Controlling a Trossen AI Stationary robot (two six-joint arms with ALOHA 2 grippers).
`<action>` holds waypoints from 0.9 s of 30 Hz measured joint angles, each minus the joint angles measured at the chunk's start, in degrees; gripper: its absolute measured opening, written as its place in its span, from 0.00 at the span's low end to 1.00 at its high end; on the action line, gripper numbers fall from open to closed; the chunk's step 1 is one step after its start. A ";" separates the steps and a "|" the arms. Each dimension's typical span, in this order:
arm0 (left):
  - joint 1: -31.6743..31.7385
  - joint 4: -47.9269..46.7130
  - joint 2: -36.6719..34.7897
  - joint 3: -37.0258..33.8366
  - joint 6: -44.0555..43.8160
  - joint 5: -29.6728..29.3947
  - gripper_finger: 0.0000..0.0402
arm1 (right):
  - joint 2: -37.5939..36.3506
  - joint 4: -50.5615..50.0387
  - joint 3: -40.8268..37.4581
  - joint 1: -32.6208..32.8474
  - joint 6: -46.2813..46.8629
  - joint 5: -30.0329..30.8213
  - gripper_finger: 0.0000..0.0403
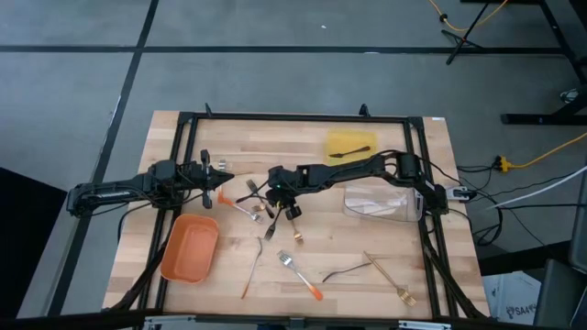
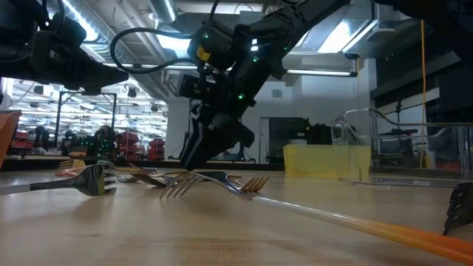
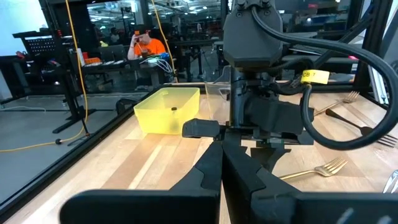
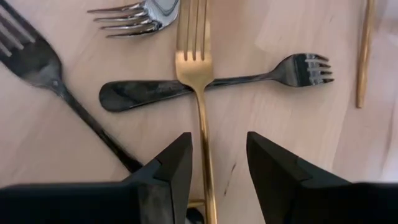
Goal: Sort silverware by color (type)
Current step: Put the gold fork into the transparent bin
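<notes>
Near the middle of the counter (image 1: 367, 247), a gold fork (image 4: 198, 93) lies across a black fork (image 4: 211, 87), its handle running between the open fingers of the right hand (image 4: 217, 165), which is lowered over it without gripping. More silverware lies scattered toward the front edge. Beside it, the left hand (image 1: 218, 179) hangs closed and empty near the orange tray (image 1: 190, 247).

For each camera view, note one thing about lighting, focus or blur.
High view: even light, soft shadows on the table. Low view: the near fork blurs, ceiling lights glare. Left wrist view: own fingers blurred, room sharp. Right wrist view: gold fork sharp.
</notes>
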 joint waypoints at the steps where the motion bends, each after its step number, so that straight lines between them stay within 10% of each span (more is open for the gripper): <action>1: -0.02 0.01 0.00 -0.02 0.00 0.00 0.00 | 0.00 0.58 -0.37 0.00 -0.01 -0.02 0.36; 27: -0.02 0.02 -0.01 -0.02 0.00 -0.02 0.00 | 2.14 1.91 -0.79 -0.13 -0.01 0.18 0.36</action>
